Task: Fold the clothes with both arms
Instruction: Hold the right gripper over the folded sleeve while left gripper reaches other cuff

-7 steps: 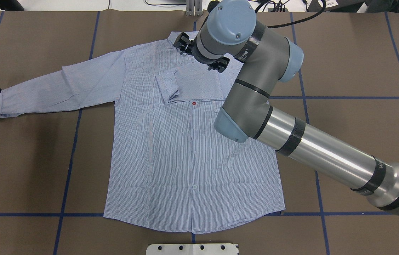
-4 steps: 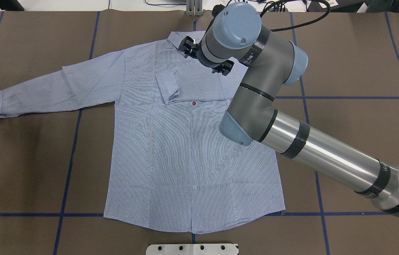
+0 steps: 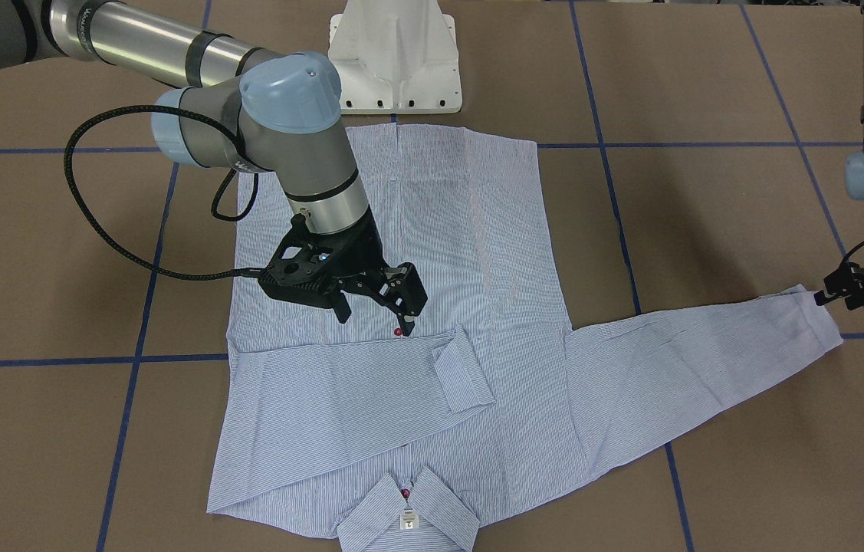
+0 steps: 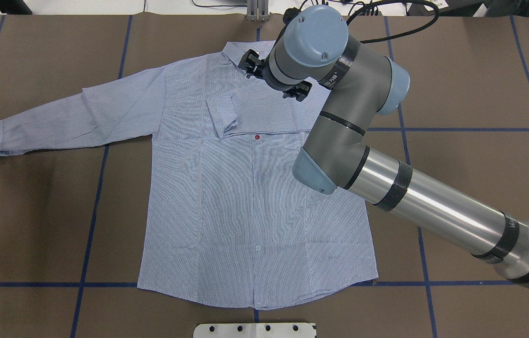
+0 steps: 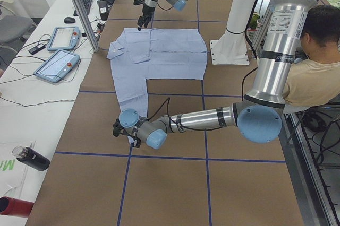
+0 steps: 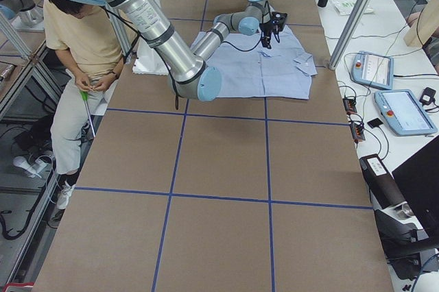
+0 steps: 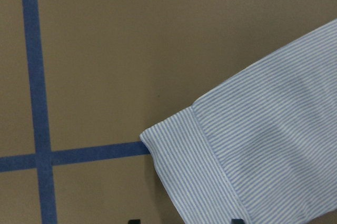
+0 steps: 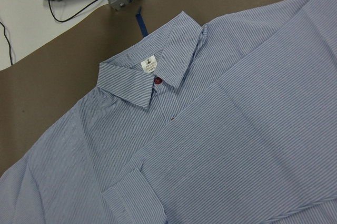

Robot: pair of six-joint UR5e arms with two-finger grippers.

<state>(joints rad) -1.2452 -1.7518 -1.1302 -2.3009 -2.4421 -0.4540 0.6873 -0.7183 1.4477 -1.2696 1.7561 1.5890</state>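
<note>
1. The surface (image 4: 480, 70), brown with blue grid lines, lies under both hands.
2. The shirt (image 4: 226, 211) lies flat and front up on the surface. Its chest is below the right hand, and one sleeve reaches out to the left hand.
3. The right arm (image 4: 433, 209) reaches across the shirt's body. The left arm (image 5: 202, 120) stretches low along the surface toward the sleeve end.
4. We see the outstretched sleeve (image 4: 76, 117) running from the shoulder to the left hand. The other sleeve (image 3: 340, 383) is folded across the chest, just past the right hand's fingertips.
5. The right hand (image 3: 376, 318) hangs over the chest with its fingers spread and nothing between them.
6. The left hand (image 3: 830, 294) sits at the tip of the outstretched sleeve. In its wrist view we see the two fingertips well apart, with the cuff (image 7: 210, 176) lying just ahead of them.
7. The collar (image 8: 152, 69) lies beyond the right hand, past the folded sleeve.
8. A white neck label (image 8: 149, 64) sits inside the collar.
9. A red button (image 4: 257, 137) shows on the placket, at the folded sleeve's edge.
</note>
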